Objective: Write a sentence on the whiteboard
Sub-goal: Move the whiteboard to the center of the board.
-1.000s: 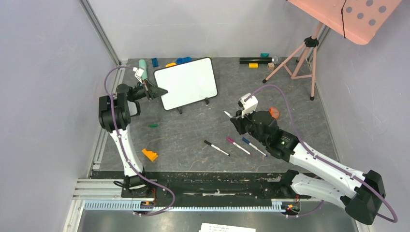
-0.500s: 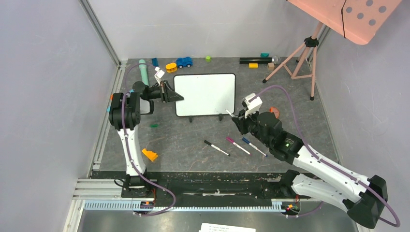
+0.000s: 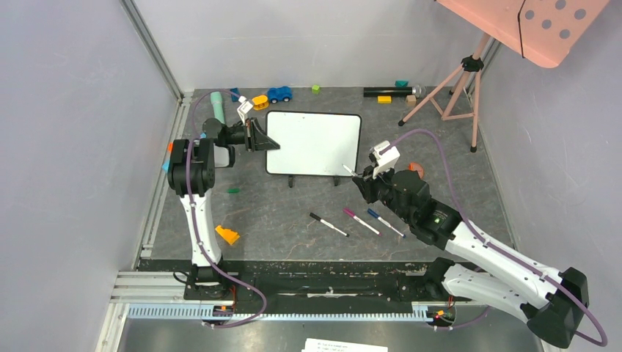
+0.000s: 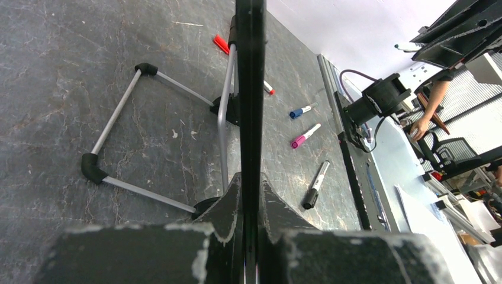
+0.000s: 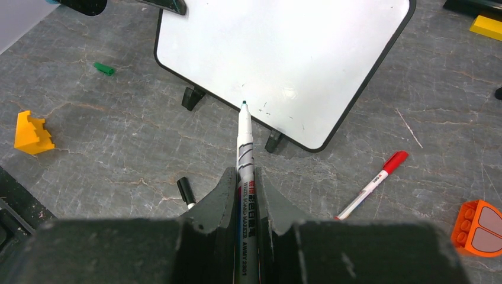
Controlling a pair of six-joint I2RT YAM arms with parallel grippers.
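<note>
Tabletop [image 3: 293, 213] of grey stone pattern carries everything. At its far right corner stands a tripod [image 3: 458, 84] bearing a pink dotted panel [image 3: 528, 26]. The whiteboard [image 3: 314, 143] stands propped on its little black feet near the far edge, about mid-width, its white face marked only by a few faint specks. The left gripper [image 3: 265, 140] is clamped on the board's left frame edge. The right gripper [image 3: 362, 177] is closed around a green-tipped marker [image 5: 244, 151]; the tip sits at the board's lower right area, and whether it touches cannot be told. Between board and near edge lie three loose markers: black [image 3: 328, 224], pink [image 3: 361, 221] and blue [image 3: 385, 222]. An orange wedge [image 3: 227, 235] rests toward the near left corner, and a green cap [image 3: 232, 191] nearer the left edge.
</note>
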